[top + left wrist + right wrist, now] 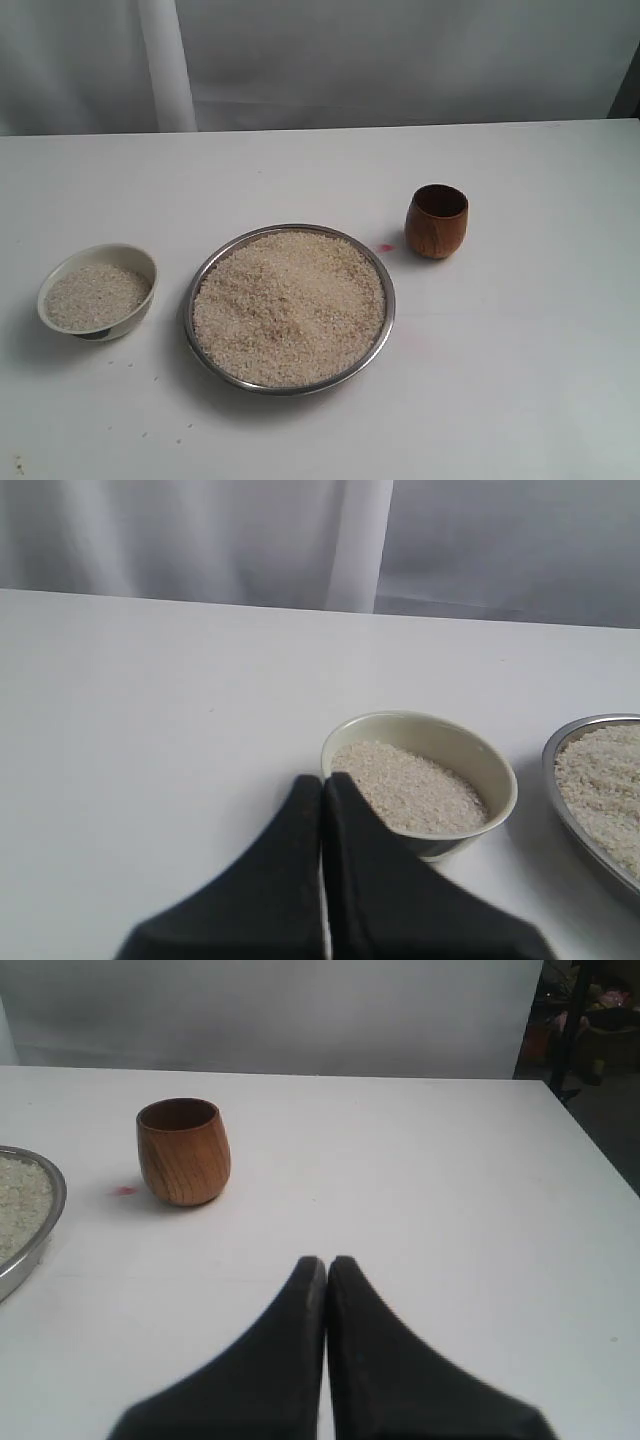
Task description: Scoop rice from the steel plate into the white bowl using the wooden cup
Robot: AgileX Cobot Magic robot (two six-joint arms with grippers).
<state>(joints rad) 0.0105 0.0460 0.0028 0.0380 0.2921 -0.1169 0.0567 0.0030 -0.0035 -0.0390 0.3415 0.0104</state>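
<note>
Outside, rice (288, 305) heaps the plate (389, 305), with the bowl (100, 247) part-filled to its left and the cup (437, 222) upright and ungrasped to its right; left wrist: left gripper (323, 785) clenched, empty, beside the bowl; right wrist: right gripper (326, 1265) clenched, empty, short of the cup, so scooping likely remains.

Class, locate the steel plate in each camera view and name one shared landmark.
Exterior view: steel plate in the middle, between white bowl and wooden cup.
Left wrist view: cut off at the edge, beside the bowl.
Right wrist view: a sliver at the edge, near the cup.
Shared landmark: the rice heaped in it, visible in all three.
</note>
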